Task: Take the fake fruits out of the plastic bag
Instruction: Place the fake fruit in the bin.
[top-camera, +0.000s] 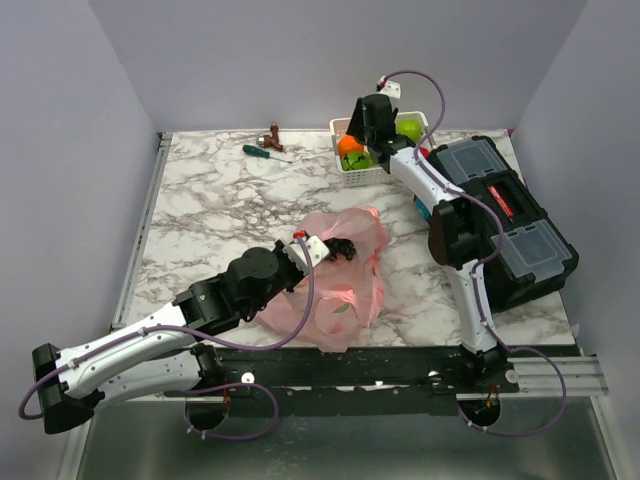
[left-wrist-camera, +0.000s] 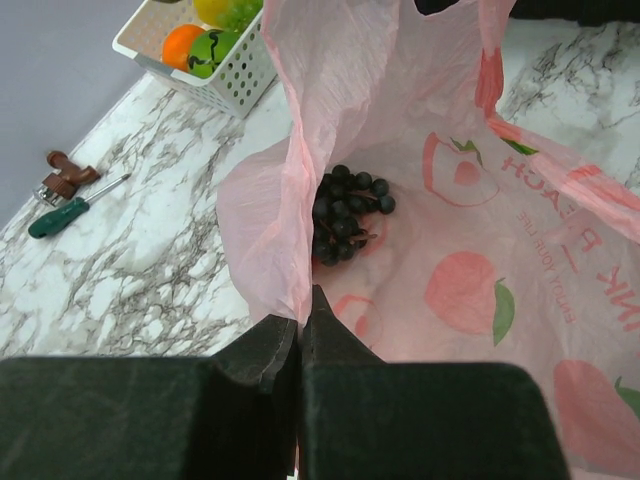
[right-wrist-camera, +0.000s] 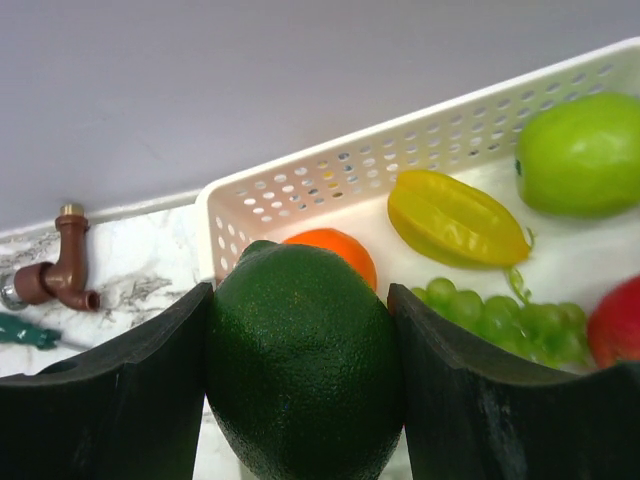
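Because the dark grape bunch (left-wrist-camera: 345, 213) lies inside the pink plastic bag (left-wrist-camera: 480, 290), just ahead of the left pincer (left-wrist-camera: 300, 318) pressed shut on the bag's rim, the left arm is nearer. The right pincer (right-wrist-camera: 300, 330), well apart, clamps a dark green lime (right-wrist-camera: 305, 400), with the white basket (right-wrist-camera: 330, 180) just ahead of it.

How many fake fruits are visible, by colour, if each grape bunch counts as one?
Green: 4 (fruit in the right gripper, apple, striped fruit, green grapes)
Orange: 1 (orange fruit)
Yellow: 1 (starfruit)
Red: 1 (red fruit)
Dark: 1 (dark grapes in the bag)
Total: 8
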